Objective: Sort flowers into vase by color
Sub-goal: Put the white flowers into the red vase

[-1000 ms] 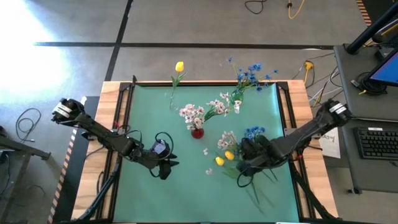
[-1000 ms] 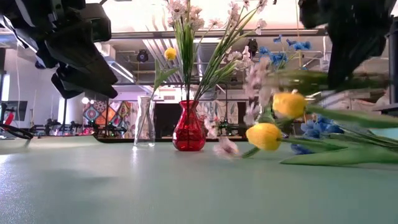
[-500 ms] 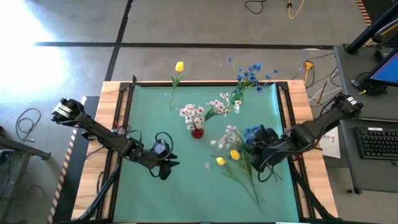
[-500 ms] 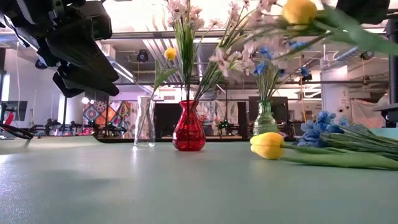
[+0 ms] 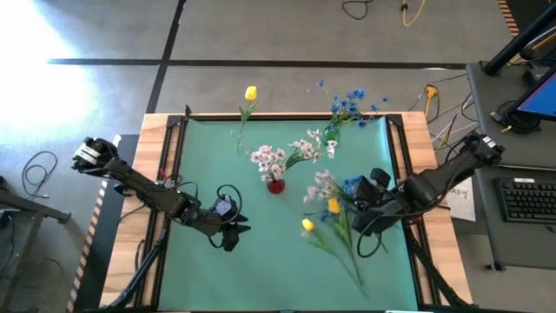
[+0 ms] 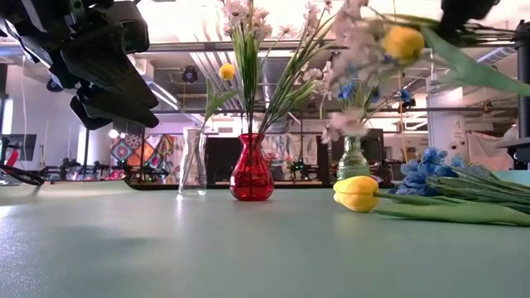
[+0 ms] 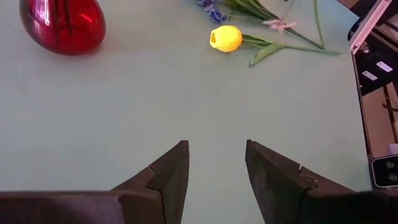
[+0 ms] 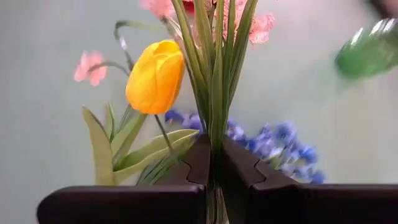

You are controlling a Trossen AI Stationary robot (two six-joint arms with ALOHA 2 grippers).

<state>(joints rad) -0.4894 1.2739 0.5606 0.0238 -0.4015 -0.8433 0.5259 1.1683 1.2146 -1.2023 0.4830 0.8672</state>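
We see the right tool (image 8: 213, 163) raised above the right half of the green counter (image 5: 261, 261), its two dark fingers (image 8: 198, 157) pressed together on a bunch of green stems (image 8: 214, 74); a yellow tulip (image 8: 155, 75) and pinkish-white blossoms (image 8: 239, 15) rise from that bunch, and in the high view the lifted tulip (image 5: 333, 205) shows just to the left of the right tool (image 5: 367, 202); in the low view the held bunch hangs in the air, its yellow tulip (image 6: 403, 41) well clear of the counter; beneath it a second yellow tulip (image 6: 356, 193) lies flat on the counter, with small blue flowers (image 6: 426, 165) and long green stems lying just beside it on the right; the red vase (image 5: 275, 183) stands near the counter's middle and carries pinkish-white blossoms (image 5: 268, 158); a clear vase (image 6: 192, 161) to its left in the low view holds one yellow tulip (image 5: 250, 92), and a green vase (image 6: 352, 157) farther right holds blue flowers (image 5: 351, 101); the left tool (image 7: 214, 177) waits over the front left of the counter, its fingers (image 7: 169, 171) standing apart with nothing between them, the red vase (image 7: 61, 25) and the lying tulip (image 7: 226, 38) well ahead of it.
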